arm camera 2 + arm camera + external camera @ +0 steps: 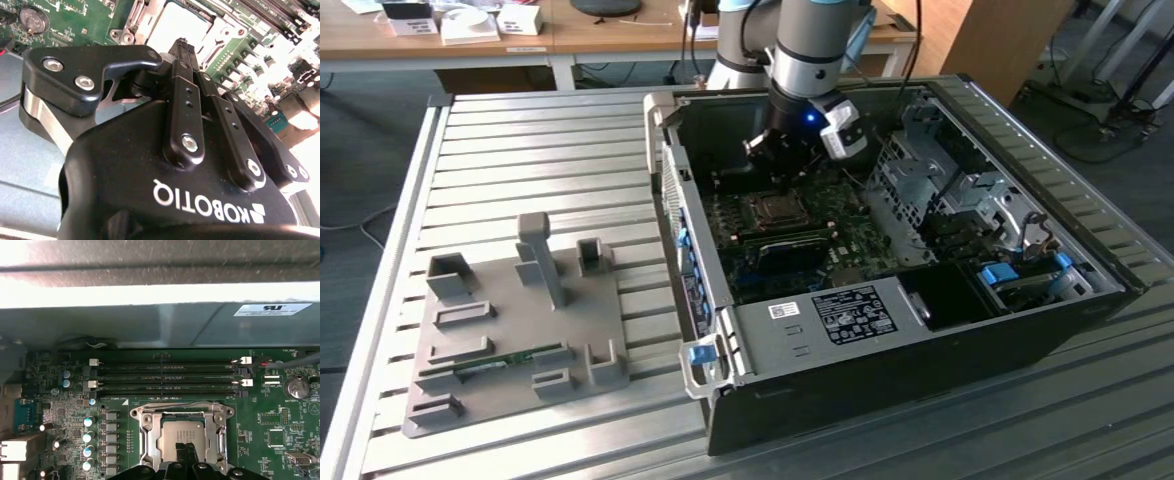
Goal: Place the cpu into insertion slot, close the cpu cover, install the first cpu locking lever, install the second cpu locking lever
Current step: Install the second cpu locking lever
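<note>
Inside the open black computer case (881, 330), which lies on its side on the ribbed metal table (520, 150), the arm has its gripper (781, 160) lowered over the green motherboard (60, 415), close above the insertion slot (777, 208). In the first wrist view the slot sits just beside the four long memory slots (165, 375) and runs square to them.

The cpu cover (182, 412) lies flat over the socket, its silvery frame ringing the window, and through that window the cpu (181, 432) shows seated in the slot, greyish-gold and level (so the placing and the closing look done, as far as I can judge).

The gripper (186, 452) has its dark fingertips (181, 451) drawn together, tips nearly meeting, with nothing seen between them. They point straight down at the edge of the cpu nearest the wrist, so the socket lies directly ahead of and under the tips, not off to one side. The second wrist view bears this out: the fingers (186, 100) reach along their own long axis toward the bright socket frame beyond. Whether the tips touch the cover or hang just above it cannot be told.
</note>
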`<state>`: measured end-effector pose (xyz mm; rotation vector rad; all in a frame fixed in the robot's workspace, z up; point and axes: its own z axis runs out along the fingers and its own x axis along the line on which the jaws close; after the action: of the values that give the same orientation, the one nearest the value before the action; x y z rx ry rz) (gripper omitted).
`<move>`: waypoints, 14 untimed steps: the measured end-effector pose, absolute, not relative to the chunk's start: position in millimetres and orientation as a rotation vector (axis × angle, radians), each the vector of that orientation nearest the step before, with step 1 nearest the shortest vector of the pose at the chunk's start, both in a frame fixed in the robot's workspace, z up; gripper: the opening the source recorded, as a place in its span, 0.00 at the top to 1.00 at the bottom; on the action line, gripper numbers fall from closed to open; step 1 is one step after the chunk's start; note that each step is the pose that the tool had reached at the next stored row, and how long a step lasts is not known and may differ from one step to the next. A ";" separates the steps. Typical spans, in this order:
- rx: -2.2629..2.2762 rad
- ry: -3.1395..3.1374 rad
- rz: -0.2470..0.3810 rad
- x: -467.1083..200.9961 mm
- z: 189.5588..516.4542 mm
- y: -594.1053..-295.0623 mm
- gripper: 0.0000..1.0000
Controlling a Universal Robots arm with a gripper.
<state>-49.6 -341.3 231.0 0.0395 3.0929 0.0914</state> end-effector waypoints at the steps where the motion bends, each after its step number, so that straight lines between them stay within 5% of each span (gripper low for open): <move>1: 0.039 3.093 0.091 -49.6 231.8 -341.3 0.89; 14: 0.039 3.093 0.092 -49.6 234.8 -341.3 0.89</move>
<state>-49.6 -341.3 234.8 0.0395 3.0929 0.0916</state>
